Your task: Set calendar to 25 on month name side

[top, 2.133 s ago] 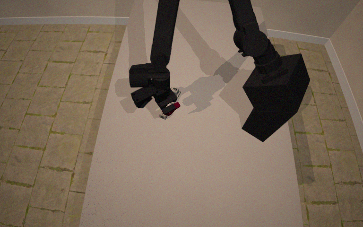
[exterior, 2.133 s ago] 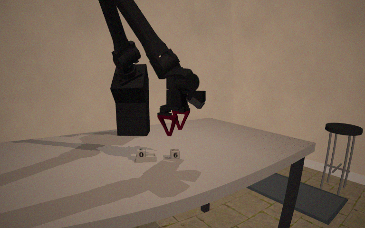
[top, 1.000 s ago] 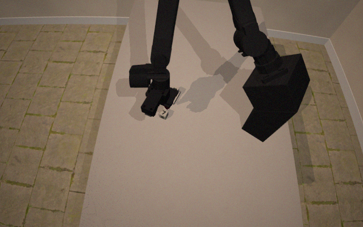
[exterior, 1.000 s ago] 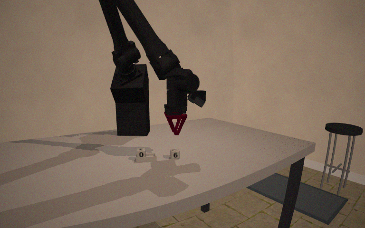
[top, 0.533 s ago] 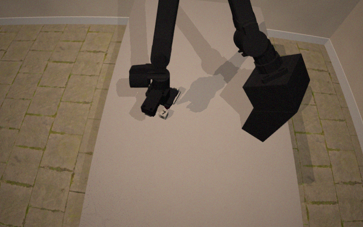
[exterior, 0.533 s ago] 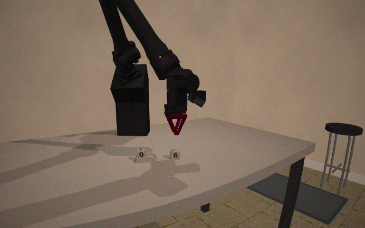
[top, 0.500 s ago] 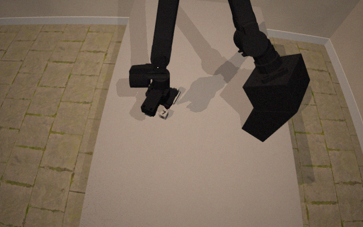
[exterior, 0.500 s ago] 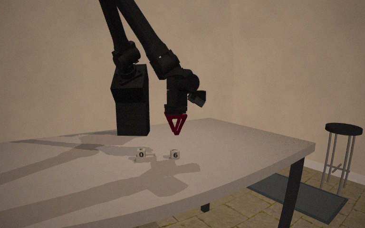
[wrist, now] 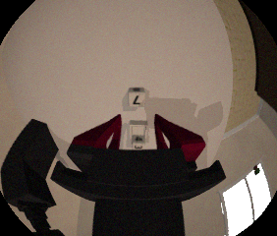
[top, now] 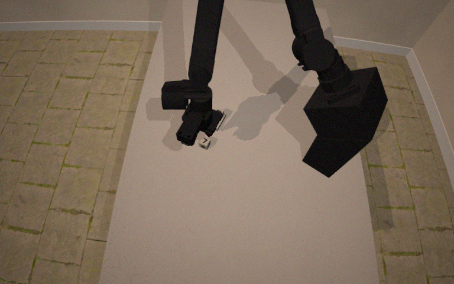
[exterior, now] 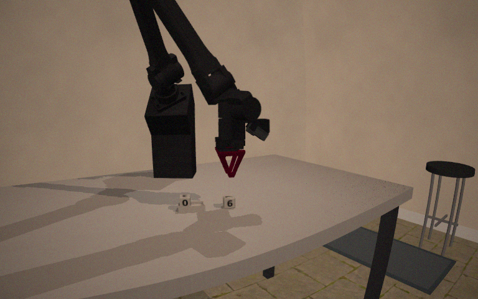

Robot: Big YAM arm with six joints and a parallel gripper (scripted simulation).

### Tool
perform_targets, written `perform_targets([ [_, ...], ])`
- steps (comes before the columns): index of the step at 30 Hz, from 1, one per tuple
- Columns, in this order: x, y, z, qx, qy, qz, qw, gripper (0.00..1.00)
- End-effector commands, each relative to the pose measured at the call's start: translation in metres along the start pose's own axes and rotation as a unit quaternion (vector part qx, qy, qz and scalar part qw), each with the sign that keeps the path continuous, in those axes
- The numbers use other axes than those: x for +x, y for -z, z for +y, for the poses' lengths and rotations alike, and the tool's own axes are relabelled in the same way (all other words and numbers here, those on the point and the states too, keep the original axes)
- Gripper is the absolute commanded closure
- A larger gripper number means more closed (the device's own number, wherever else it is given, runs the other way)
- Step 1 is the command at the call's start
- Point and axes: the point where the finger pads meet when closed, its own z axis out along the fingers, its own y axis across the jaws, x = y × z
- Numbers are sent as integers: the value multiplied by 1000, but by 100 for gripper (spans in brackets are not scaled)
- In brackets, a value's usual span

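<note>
Calendar tray [top: 223, 119] [exterior: 198, 202] [wrist: 132, 131], one: lying nearest in our wrist view, its long axis running toward the loose cube. Seated cube [exterior: 185, 202] [wrist: 138, 141], one: occupying the tray's near end. Gripper [top: 208, 134] [exterior: 231, 175] [wrist: 138, 118], one: we are holding its fingers partly open, nothing between, hovering above. Loose cube [top: 204, 142] [exterior: 229, 202] [wrist: 137, 98], one: showing 7 on top, lying on the table beyond the fingertips; we are judging a forward, downward reach.

Black arm reaching down from above, wrist bent so the pincer [top: 201, 132] [exterior: 231, 176] [wrist: 138, 118] points down, above the counter [top: 243, 210] [exterior: 300, 207] [wrist: 104, 59]; its two red fingers [exterior: 223, 161] stand partly open, holding nothing.
</note>
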Motion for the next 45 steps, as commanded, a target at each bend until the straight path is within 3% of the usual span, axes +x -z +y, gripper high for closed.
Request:
perform_targets([
  [1,5,-7,5,-3,2,3,1000,55],
  [45,4,-55,-1,2,-1,1,1000,55],
])
